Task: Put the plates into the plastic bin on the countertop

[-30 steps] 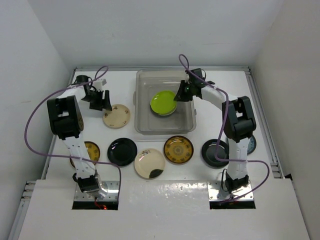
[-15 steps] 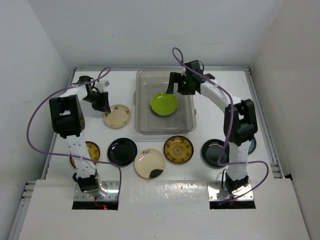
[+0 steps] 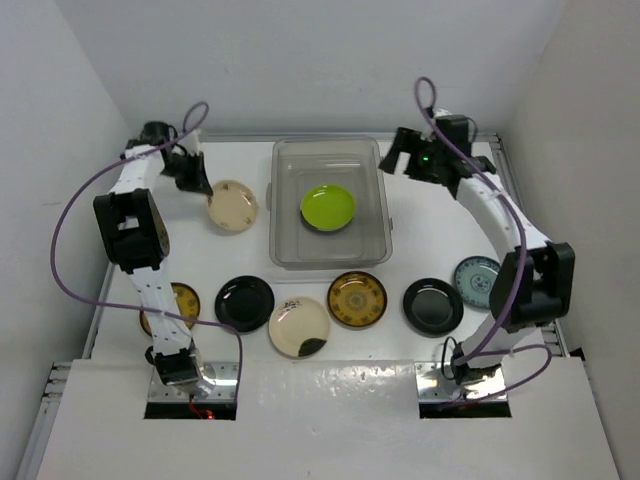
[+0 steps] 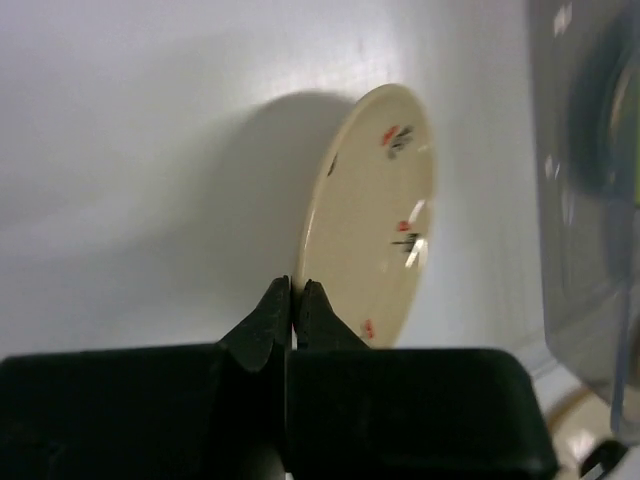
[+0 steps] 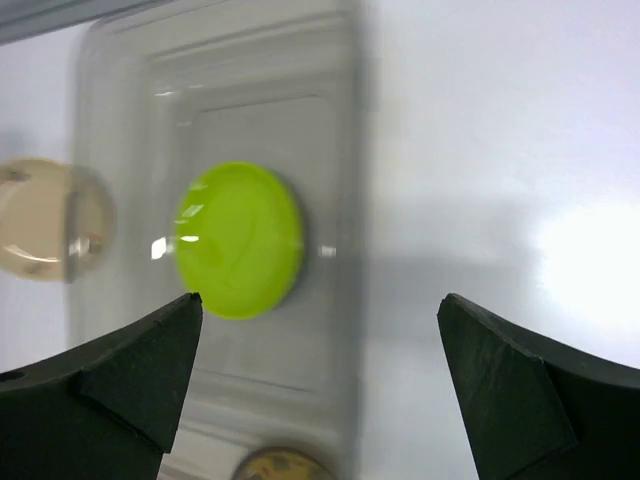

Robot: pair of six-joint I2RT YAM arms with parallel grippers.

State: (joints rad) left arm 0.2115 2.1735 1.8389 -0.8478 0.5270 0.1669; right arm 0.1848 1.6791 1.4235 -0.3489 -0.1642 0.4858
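Left of the bin [image 3: 300,245], the left jaws clamp the cream plate [image 3: 232,205] by its rim to lift it; the right jaws gape empty.

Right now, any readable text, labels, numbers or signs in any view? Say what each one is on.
No readable text in any view.
cream plate: small red and dark marks, too small to read as writing.
yellow-brown plate, teal plate: pattern only, too small to make out any characters.
plastic bin: no label visible.
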